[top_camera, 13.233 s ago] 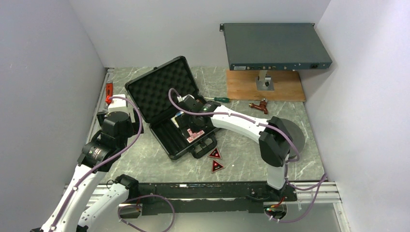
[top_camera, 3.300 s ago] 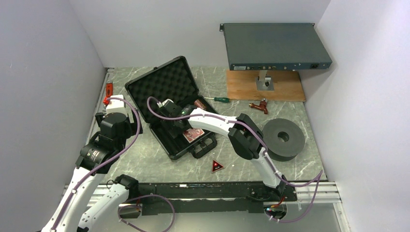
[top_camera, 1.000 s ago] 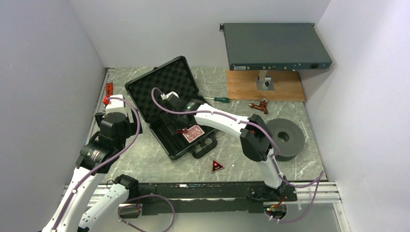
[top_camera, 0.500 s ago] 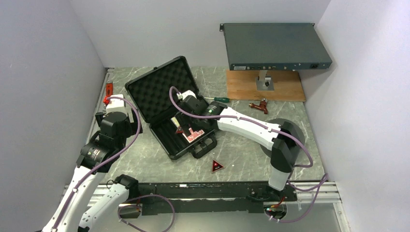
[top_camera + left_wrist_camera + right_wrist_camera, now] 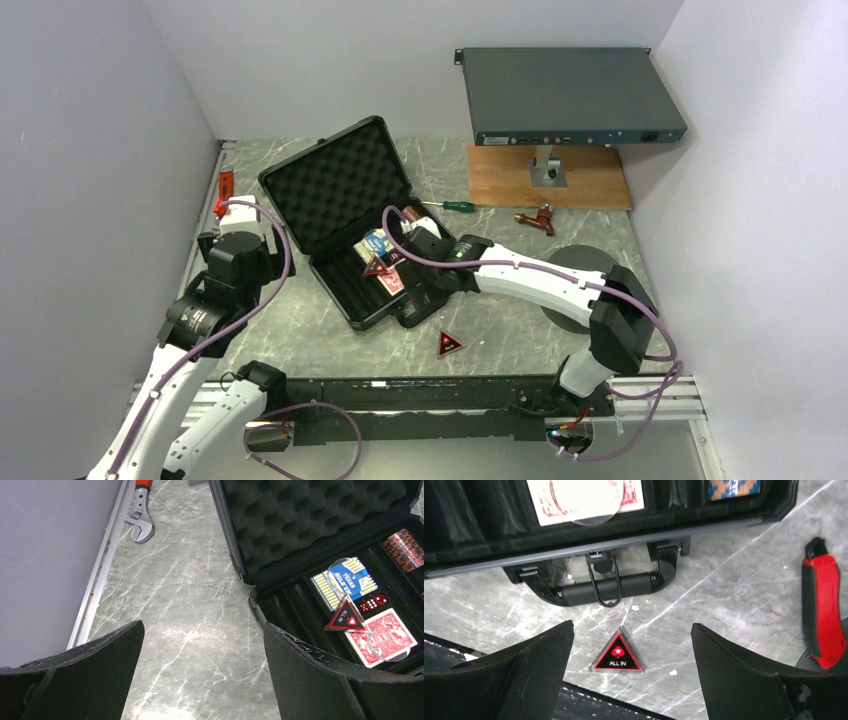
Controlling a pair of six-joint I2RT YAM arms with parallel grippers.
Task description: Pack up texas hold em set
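The black briefcase (image 5: pixel 385 300) lies open, its foam lid (image 5: pixel 335 195) tilted back. In the left wrist view its base holds a blue deck (image 5: pixel 345 582), a red deck (image 5: pixel 382 635), red dice (image 5: pixel 374 601), a chip roll (image 5: pixel 406 547) and a red-black triangular token (image 5: pixel 346 617) leaning on the decks. A second token (image 5: pixel 449 344) lies on the table in front of the case. My right gripper (image 5: pixel 445 285) is open and empty above the case handle (image 5: pixel 609 587), with that token (image 5: pixel 618 654) below between its fingers. My left gripper (image 5: pixel 202 630) is open and empty over bare table left of the case.
A grey rack box (image 5: pixel 570 95) stands on a wooden board (image 5: pixel 548 175) at the back right. A black disc (image 5: pixel 590 262) lies partly under my right arm. A green screwdriver (image 5: pixel 455 206), a red-handled wrench (image 5: pixel 141 515) and a red-black tool (image 5: pixel 821 610) lie around the case.
My right gripper has drawn back from over the case's inside to its front edge and handle. One triangular token now rests in the case. The left arm has not moved.
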